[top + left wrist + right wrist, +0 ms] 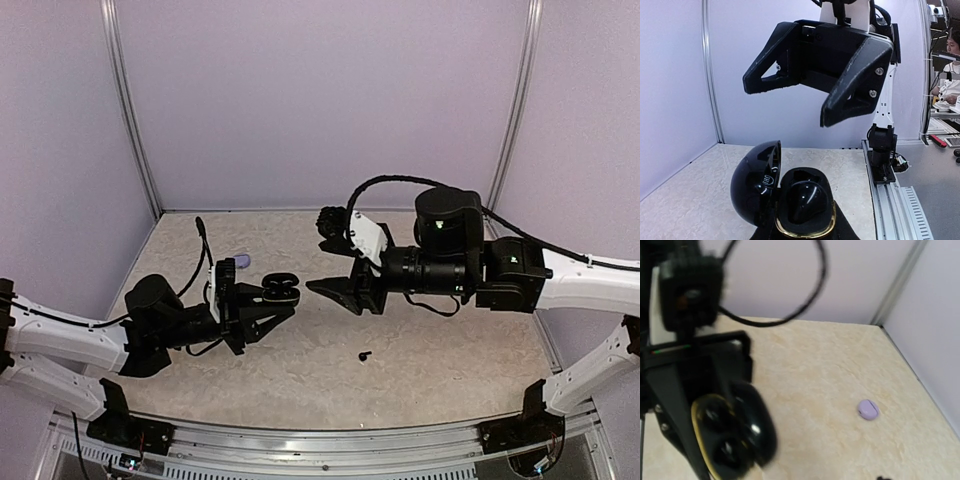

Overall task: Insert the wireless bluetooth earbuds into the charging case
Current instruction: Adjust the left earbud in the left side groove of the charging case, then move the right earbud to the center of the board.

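Right gripper (787, 102): the fingers are spread wide and nothing is seen between them. It is poised just above and right of the open case.
Left gripper (275, 302): it is pinched on the base of the black charging case (802, 207), which is held up off the table (450, 350).
Charging case: the lid is swung open to the left. The gold-rimmed base faces the right gripper. Whether its glossy wells are already filled cannot be told.
Earbuds: one black earbud (364, 355) is seen lying on the table, nearer than both grippers and well apart from them. No other buds can be made out.
Farther out: a lilac case (240, 261) lies just beyond the left gripper. A dark rounded shape at the far side is part of the right wrist.
Risk, pick-up: the bud is tiny and smooth, so it could be flicked away or pinched askew by the broad fingers.
Risk, seating: a bud brought in at the wrong angle may be left proud of its well, or may drop from the raised case.
Risk, contact: the lid could be knocked shut, or the case twisted in its grip, if it is struck by the right fingers.
Risk, mix-up: the bud might be matched to the wrong case.
Writing: a small pale emblem is seen by the hinge but cannot be read. No other lettering is legible.
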Available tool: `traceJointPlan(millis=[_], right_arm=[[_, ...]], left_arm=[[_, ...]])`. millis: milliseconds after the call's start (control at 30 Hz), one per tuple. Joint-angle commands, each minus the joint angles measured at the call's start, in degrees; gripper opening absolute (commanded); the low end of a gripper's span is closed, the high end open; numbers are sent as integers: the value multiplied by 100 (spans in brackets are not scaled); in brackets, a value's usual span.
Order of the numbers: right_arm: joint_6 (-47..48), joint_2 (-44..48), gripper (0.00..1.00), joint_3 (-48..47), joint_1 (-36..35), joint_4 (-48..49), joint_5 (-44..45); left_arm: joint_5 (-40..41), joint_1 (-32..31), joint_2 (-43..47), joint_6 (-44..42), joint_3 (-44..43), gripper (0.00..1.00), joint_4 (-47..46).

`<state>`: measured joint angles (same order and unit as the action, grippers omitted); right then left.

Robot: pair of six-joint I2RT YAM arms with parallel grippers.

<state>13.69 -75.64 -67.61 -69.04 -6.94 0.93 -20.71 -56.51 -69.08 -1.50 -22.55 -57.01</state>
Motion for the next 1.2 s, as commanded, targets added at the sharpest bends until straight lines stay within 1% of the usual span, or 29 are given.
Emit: traceJointPlan(millis=[0, 133, 267, 367, 467, 700, 800, 933, 1167], right_arm=[[-509, 405, 65, 239, 352, -265, -367], [-867, 537, 63, 331, 682, -891, -412], [-946, 505, 60, 563, 971, -1496, -624], [-919, 137, 58, 661, 1256, -2058, -820], [-828, -365, 55, 586, 1296, -2505, -797], [-534, -1405, 54, 246, 1297, -3017, -837], [-459, -1812, 51, 144, 1297, -3134, -776], [-498, -2060, 49, 115, 1296, -3118, -631], [-404, -2298, 49, 108, 1287, -3020, -622]], left_arm=[[0, 95, 181, 120, 167, 0, -242], [46, 112, 236, 125, 251, 0, -269], [57, 123, 249, 124, 327, 0, -332], [54, 133, 237, 260, 356, 0, -367], [52, 134, 258, 289, 394, 0, -372], [-26, 159, 307, 260, 435, 0, -319], [-45, 175, 283, 264, 443, 0, -328], [-44, 191, 272, 248, 453, 0, -335], [-73, 202, 204, 238, 444, 0, -379]])
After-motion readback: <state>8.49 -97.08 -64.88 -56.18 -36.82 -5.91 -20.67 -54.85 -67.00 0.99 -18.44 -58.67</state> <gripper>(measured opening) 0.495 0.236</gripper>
